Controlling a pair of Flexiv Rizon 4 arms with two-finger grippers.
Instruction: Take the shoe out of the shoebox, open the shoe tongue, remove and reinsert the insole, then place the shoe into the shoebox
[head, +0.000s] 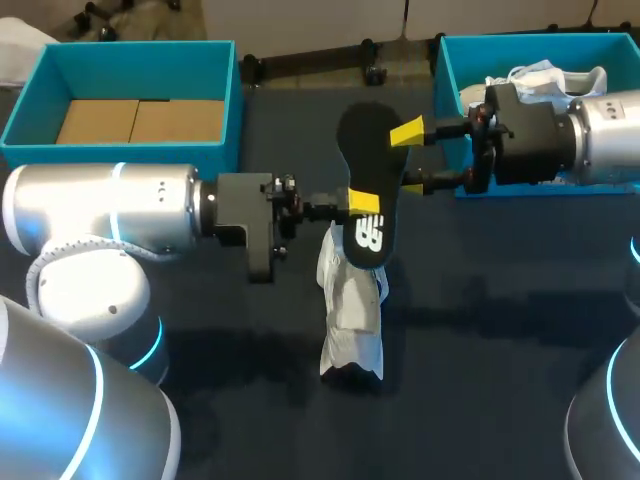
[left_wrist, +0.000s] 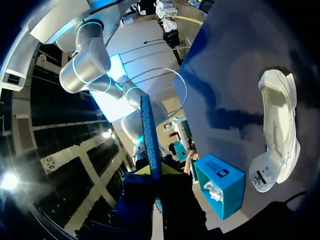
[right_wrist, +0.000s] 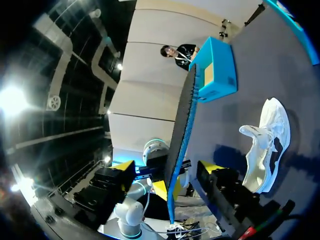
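At the centre of the head view, above the tabletop (head: 480, 300), the black insole (head: 368, 170) hangs clear of the white shoe (head: 352, 320). The shoe lies on the tabletop directly below it, outside both boxes, with its opening facing up as far as the views show. The left gripper (head: 360, 203) is clamped on the insole near its printed heel end; the left wrist view shows both yellow tips pressed against the 2 faces of the edge-on insole. The right gripper (head: 406, 158) has its fingers apart, 1 on each side of the forefoot part, and the right wrist view shows a gap between the insole and each tip. Hazard 1: the insole is held at 1 place only, so it could pivot or slip in the grip and strike a right finger. Hazard 2: if the left gripper lets go before the right fingers close, the insole would likely drop onto the shoe or tabletop. Hazard 3: the shoe is unrestrained, so pressing the insole in could tip it over or fold the insole at the collar. Containers: 2 teal boxes. The upper-left box (head: 230, 100) shows only a flat brown cardboard liner (head: 140, 120). The upper-right box (head: 447, 100), partly hidden by the right arm (head: 600, 130), holds white material (head: 545, 78); whether that is paper or a 2nd shoe cannot be told.
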